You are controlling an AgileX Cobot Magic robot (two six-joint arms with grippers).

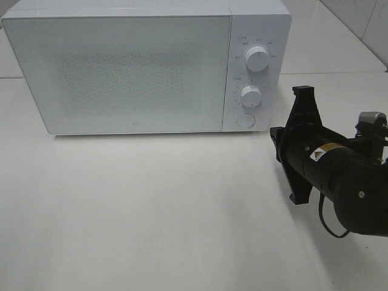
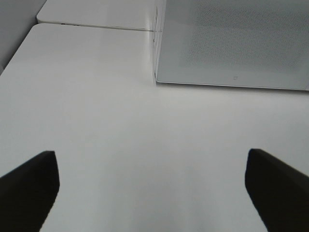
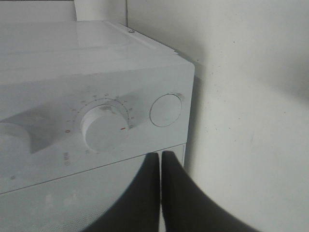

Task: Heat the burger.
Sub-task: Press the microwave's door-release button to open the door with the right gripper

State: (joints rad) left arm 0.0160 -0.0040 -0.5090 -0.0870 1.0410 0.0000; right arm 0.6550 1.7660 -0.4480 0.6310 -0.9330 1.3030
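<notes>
White microwave point(image 1: 121, 66) is sitting with its door closed, hiding whatever is inside; the burger is showing in no view, so loading cannot be confirmed. Right gripper point(image 3: 161, 159), closed tight on nothing, is pointing at the panel, with the lower dial point(image 3: 104, 126) and round button point(image 3: 166, 110) just ahead of its tips. Left gripper point(image 2: 152, 166) is hanging wide open, empty, above the table point(image 2: 120, 121). Starting the heating is probably remaining.

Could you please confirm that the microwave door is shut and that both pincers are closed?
Only the right pincer is closed, by a control knob. The left pincer is open: the left wrist view shows its fingers standing wide apart. The microwave door is indeed shut.
</notes>
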